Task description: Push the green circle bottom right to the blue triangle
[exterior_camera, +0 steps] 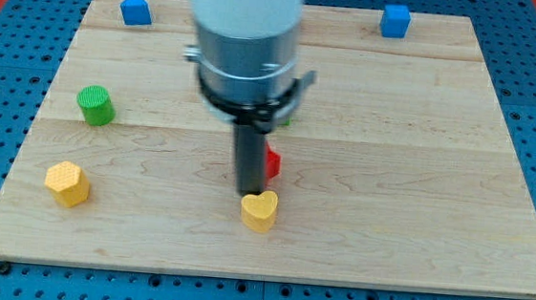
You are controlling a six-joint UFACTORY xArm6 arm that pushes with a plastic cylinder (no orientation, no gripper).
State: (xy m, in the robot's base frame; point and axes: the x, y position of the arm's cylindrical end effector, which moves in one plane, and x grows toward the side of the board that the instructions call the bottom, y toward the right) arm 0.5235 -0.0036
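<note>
On the wooden worktop (pixel 423 133), the yellow hexagon-like block (pixel 67 183) lies nearest the view's left edge, low down. Just above it stands the green circle (pixel 95 105), the task's block, well apart from everything else. The blue triangle (pixel 135 9) sits at the view's top left, above and slightly right of the circle, so the circle is not yet at its lower right. In the middle, my tip (pixel 248 194) rests just above the yellow heart (pixel 259 210), with a red block (pixel 271 162) partly hidden beside the rod. There is no end effector that opens or closes, only the rod, holding nothing. The tip is far from the circle, probably because the push has not begun. A blue cube (pixel 395 19) stands at the view's top right.
</note>
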